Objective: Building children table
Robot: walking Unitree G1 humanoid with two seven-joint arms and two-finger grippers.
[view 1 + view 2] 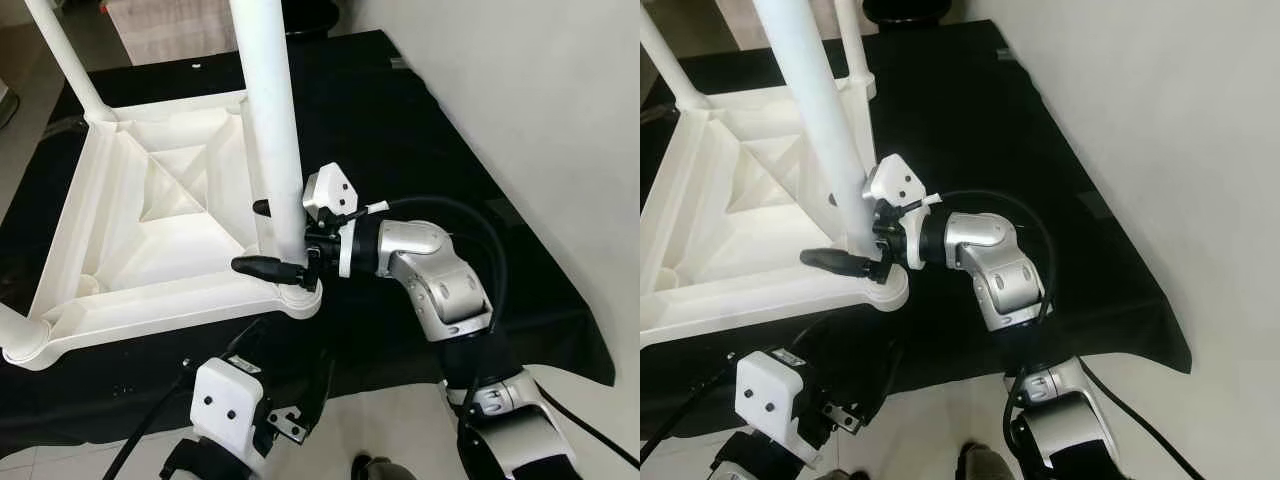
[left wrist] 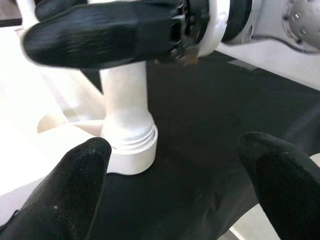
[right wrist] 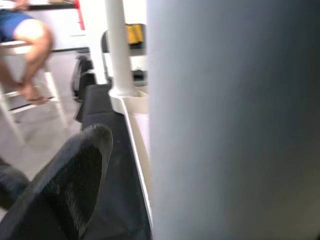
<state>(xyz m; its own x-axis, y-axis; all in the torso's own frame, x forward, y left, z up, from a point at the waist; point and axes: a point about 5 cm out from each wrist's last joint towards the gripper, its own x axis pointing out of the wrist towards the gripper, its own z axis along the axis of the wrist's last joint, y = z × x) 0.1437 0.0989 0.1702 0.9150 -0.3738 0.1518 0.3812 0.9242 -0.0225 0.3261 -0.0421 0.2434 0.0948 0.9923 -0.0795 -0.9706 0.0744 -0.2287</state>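
Right gripper (image 1: 275, 238) open around white table leg (image 1: 270, 120) just above its near-right corner socket (image 1: 298, 298) on upturned white tabletop (image 1: 150, 210) over black cloth (image 1: 400, 130), likely for seating it upright; left gripper (image 2: 175, 185) spread apart, hovering nearby, empty.
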